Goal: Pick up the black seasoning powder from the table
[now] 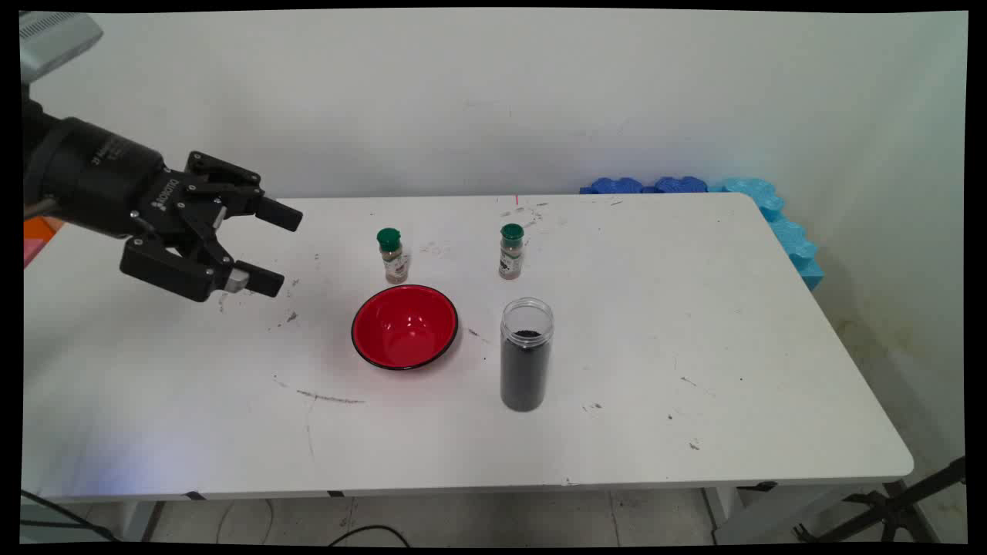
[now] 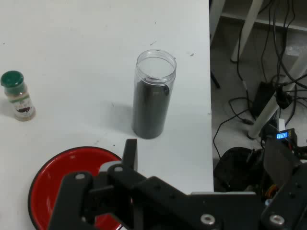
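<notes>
Overhead, in the main view, the black gripper (image 1: 270,248) hangs above the left part of the white bench (image 1: 694,347), pointing right, its fingers (image 1: 279,216) spread wide apart with nothing between them. Nearest to it on the bench is a red bowl (image 1: 405,327) with a dark rim, lying to its right and a little nearer, well apart from it. Behind the bowl stands a small spice jar with a green cap (image 1: 392,256), upright and just beyond the bowl's far rim. A second green-capped spice jar (image 1: 510,251) stands further right, level with the first. Right of the bowl, near it but not touching, is a tall clear jar (image 1: 527,354) without a lid, upright and filled most of the way with dark grains. Blue foam pieces (image 1: 771,216) line the far right corner of the bench against the wall.

From the hand view, the gripper's black linkage fills the bottom, and only one finger (image 2: 130,152) is clearly seen, so the spread is hard to judge here. The red bowl (image 2: 53,182) lies partly behind the linkage. The tall clear jar (image 2: 152,96) stands beyond it, close to the bench (image 2: 72,38) edge, with one spice jar (image 2: 17,96) off to the side. Past the edge, cables and a stand leg lie on the floor.
</notes>
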### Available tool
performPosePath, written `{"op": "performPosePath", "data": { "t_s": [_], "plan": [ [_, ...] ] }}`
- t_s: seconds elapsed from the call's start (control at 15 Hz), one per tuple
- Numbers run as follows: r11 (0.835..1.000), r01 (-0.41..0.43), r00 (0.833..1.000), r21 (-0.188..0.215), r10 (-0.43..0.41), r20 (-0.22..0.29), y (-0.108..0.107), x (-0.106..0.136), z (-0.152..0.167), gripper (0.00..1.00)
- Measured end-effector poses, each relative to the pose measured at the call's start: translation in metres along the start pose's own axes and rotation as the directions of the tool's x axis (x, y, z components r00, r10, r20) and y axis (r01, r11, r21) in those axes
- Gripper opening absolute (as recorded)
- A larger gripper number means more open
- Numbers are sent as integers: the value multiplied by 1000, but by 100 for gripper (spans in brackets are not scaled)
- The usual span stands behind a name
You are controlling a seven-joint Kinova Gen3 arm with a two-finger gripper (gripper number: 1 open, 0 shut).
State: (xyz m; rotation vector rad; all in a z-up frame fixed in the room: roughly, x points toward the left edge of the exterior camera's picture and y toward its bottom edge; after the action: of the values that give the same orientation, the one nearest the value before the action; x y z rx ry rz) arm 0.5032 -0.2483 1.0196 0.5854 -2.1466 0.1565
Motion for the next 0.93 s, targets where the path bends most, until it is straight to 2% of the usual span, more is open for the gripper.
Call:
{"op": "performPosePath", "data": {
  "t_s": [0.4,0.93],
  "plan": [
    [1000,-15,1000,3,15,7,-1,-5,2,100],
    [1000,-1,1000,5,1,12,-15,-11,16,100]
  ]
}}
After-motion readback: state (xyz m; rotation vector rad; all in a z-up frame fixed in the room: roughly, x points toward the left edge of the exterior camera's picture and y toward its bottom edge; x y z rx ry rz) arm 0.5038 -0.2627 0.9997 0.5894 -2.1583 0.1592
